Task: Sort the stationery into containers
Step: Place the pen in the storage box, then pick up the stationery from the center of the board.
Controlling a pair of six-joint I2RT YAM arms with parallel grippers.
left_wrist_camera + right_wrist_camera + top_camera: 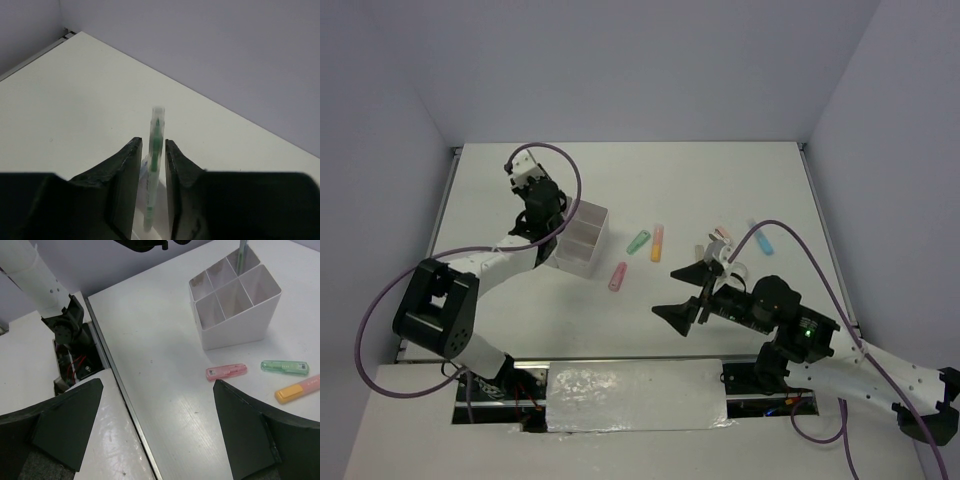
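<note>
**Top external view: a drop half made, more left to sort**

At centre left of the top view, the left arm leans over the translucent whitish square plastic box [582, 240], one box with six compartments. The left wrist view shows the left pincer [153, 142] pointing roughly level with one thin green pen with a clear cap [157, 125] upright between its jaws. The jaws stand a little apart, with a sliver of gap on the pen's left. I cannot tell whether they are pinching it.

To the right of the box, four stubby markers lie loose on the white desk [720, 180]:
- One pink marker [617, 277].
- One green marker [638, 241].
- One orange-yellow marker [657, 242], just beside the green one.
- One blue marker [761, 242], at centre right.

A small pale item near the blue marker is too small to name. The right pincer [682, 292] hovers between the two groups, jaws spread wide and holding nothing.

**Risks**
- The pen may lean on a partition and snag a finger as the left arm lifts. That could drag the pen out or shove the light box.
- The green and orange-yellow markers lie so close that wide jaws reaching for one could knock the other away.
</note>
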